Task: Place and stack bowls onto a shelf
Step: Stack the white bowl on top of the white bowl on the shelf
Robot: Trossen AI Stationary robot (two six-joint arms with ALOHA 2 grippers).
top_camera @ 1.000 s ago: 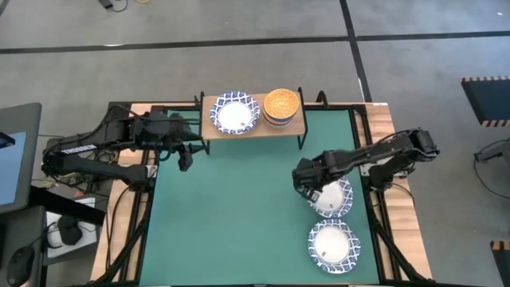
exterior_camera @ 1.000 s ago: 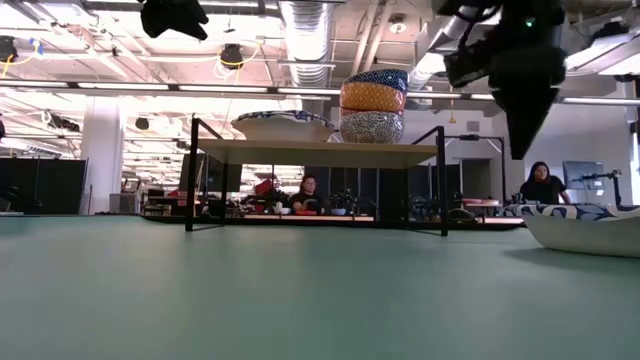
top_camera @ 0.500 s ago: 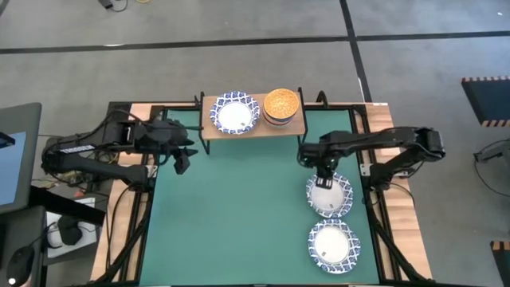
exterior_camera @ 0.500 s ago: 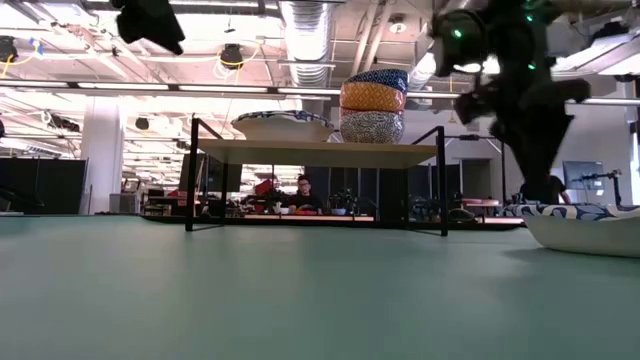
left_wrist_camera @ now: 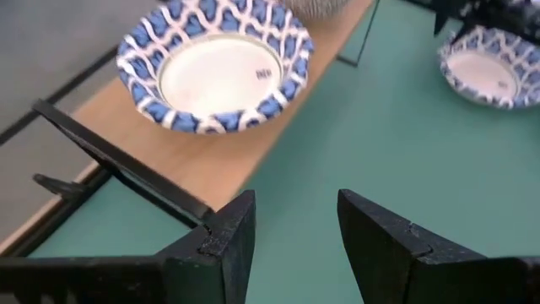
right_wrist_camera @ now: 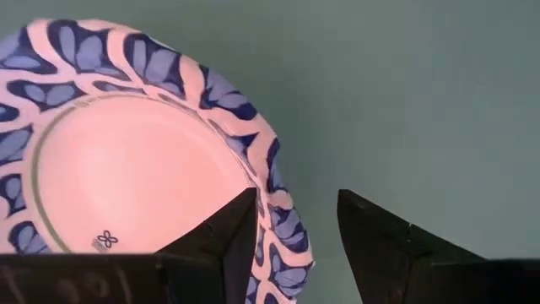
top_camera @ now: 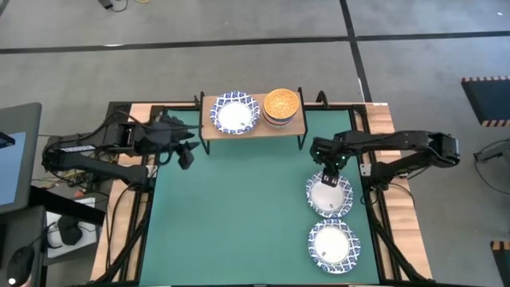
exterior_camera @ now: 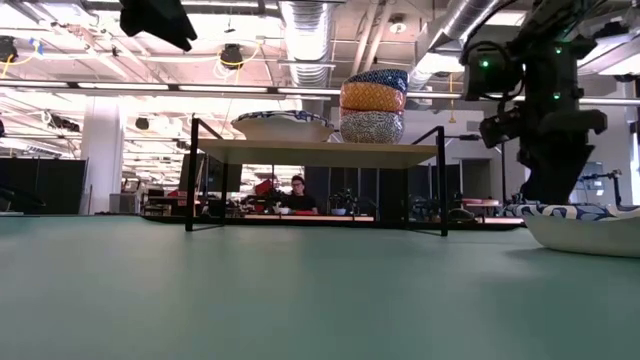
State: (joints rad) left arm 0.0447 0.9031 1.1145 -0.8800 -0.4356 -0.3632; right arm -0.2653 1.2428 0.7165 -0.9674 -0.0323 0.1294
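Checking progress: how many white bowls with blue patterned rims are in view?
3. One bowl on the shelf sits beside the stack of small bowls; two are on the table: the nearer-shelf bowl and the far bowl. More may be hidden.

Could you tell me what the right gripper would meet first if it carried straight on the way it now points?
Most likely the rim of the patterned bowl under the right gripper: its open fingers straddle that rim, with green table just beyond.

Open green table left of two bowls, shelf top crowded by bowl and stack
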